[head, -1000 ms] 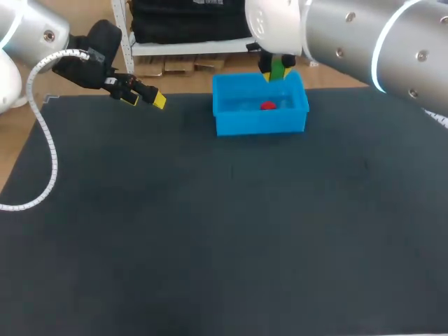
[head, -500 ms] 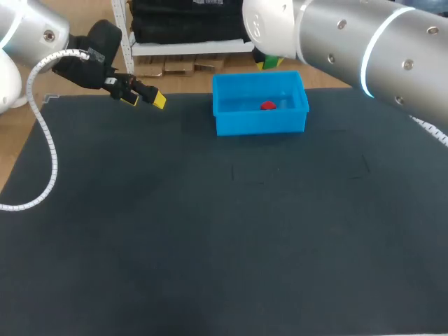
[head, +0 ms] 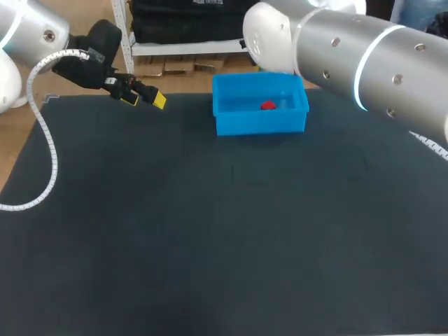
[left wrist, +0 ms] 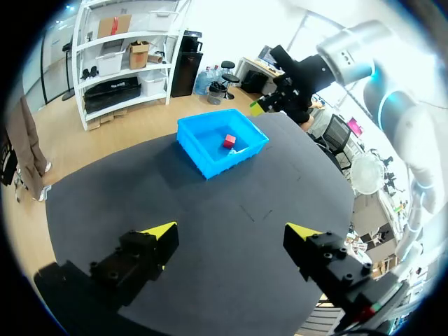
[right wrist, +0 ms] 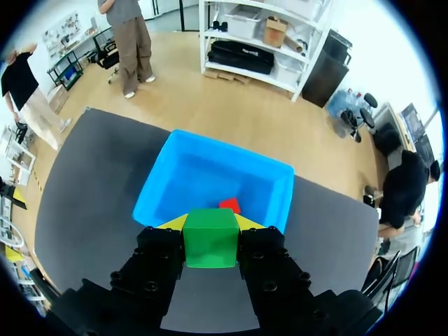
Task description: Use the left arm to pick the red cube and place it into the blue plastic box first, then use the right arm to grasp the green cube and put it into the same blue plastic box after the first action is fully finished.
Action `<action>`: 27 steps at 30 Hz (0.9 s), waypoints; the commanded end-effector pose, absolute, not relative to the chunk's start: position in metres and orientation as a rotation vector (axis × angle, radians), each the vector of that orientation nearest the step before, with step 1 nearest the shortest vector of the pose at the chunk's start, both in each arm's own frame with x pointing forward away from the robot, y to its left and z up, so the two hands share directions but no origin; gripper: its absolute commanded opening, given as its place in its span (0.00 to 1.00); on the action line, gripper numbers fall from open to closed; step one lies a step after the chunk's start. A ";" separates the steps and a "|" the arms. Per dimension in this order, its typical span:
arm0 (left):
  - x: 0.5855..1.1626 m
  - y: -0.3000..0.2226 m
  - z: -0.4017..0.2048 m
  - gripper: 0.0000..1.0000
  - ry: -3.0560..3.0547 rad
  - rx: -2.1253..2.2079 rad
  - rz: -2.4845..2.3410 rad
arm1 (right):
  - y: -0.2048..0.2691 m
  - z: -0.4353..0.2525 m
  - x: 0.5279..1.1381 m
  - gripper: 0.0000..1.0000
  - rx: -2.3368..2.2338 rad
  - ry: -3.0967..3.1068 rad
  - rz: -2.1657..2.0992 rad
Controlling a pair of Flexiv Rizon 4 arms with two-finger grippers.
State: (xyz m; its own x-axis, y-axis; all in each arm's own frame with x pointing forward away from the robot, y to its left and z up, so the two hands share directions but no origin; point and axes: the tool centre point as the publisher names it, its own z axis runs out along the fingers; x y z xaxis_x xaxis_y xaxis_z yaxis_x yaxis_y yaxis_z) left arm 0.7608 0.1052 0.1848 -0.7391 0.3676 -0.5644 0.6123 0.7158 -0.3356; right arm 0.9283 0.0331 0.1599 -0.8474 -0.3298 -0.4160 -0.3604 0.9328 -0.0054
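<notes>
Grip on small green cube (right wrist: 210,238): right gripper (right wrist: 210,222) pinching it on two opposite faces, yellow tips flush against them, up in the air. Just beyond, open rectangular blue plastic box (right wrist: 157,192) on dark table mat (head: 210,231), small red cube (right wrist: 229,205) lying inside. Green cube seemingly just short of the box rim, hard to judge from here. Farther off, left gripper (head: 143,96), fingers spread wide, hovering near the mat's far left corner, well apart from the box.

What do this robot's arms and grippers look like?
Both arms are thick, rounded silver tubes with white joints. The right arm wears a glowing pale-blue ring; a white coiled cable trails from the left arm. The left gripper and right gripper are black blocks with yellow tips.
</notes>
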 end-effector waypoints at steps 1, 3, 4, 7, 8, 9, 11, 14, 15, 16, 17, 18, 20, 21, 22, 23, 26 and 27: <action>0.760 0.106 0.184 1.00 2.450 0.752 -0.715 | 0.033 0.154 0.939 0.00 -0.501 2.661 0.106; 0.760 0.106 0.184 1.00 2.450 0.752 -0.715 | 0.033 0.152 0.942 0.00 -0.501 2.654 0.105; 0.760 0.106 0.184 1.00 2.450 0.752 -0.715 | 0.033 0.151 0.943 0.00 -0.499 2.650 0.106; 0.760 0.106 0.184 1.00 2.450 0.752 -0.715 | 0.033 0.147 0.948 0.00 -0.496 2.635 0.111; 0.760 0.106 0.184 1.00 2.450 0.752 -0.715 | 0.033 0.145 0.949 0.00 -0.493 2.621 0.121; 0.760 0.106 0.184 1.00 2.450 0.752 -0.715 | 0.032 0.143 0.952 0.00 -0.484 2.612 0.129; 0.760 0.106 0.184 1.00 2.450 0.752 -0.715 | 0.032 0.139 0.954 0.00 -0.480 2.598 0.136; 0.760 0.106 0.184 1.00 2.450 0.752 -0.715 | 0.033 0.136 0.957 0.00 -0.478 2.577 0.142; 0.760 0.106 0.184 1.00 2.450 0.752 -0.715 | 0.033 0.134 0.958 0.00 -0.479 2.573 0.141; 0.760 0.106 0.184 1.00 2.450 0.752 -0.715 | 0.034 0.132 0.959 0.00 -0.482 2.567 0.142; 0.760 0.106 0.184 1.00 2.450 0.752 -0.715 | 0.033 0.129 0.960 0.00 -0.481 2.564 0.141; 0.760 0.106 0.184 1.00 2.450 0.752 -0.715 | 0.033 0.127 0.961 0.00 -0.481 2.563 0.139; 0.760 0.106 0.184 1.00 2.450 0.752 -0.715 | 0.032 0.121 0.964 0.00 -0.487 2.554 0.139; 0.760 0.106 0.184 1.00 2.450 0.752 -0.715 | 0.032 0.119 0.963 0.00 -0.495 2.551 0.131; 0.760 0.106 0.184 1.00 2.450 0.752 -0.715 | 0.032 0.117 0.963 0.00 -0.497 2.553 0.128; 0.760 0.106 0.184 1.00 2.450 0.752 -0.715 | 0.031 0.113 0.965 0.00 -0.499 2.554 0.129; 0.760 0.106 0.184 1.00 2.450 0.752 -0.715 | 0.030 0.107 0.967 0.00 -0.503 2.551 0.132; 0.760 0.106 0.184 1.00 2.450 0.752 -0.715 | 0.030 0.106 0.967 0.00 -0.503 2.551 0.134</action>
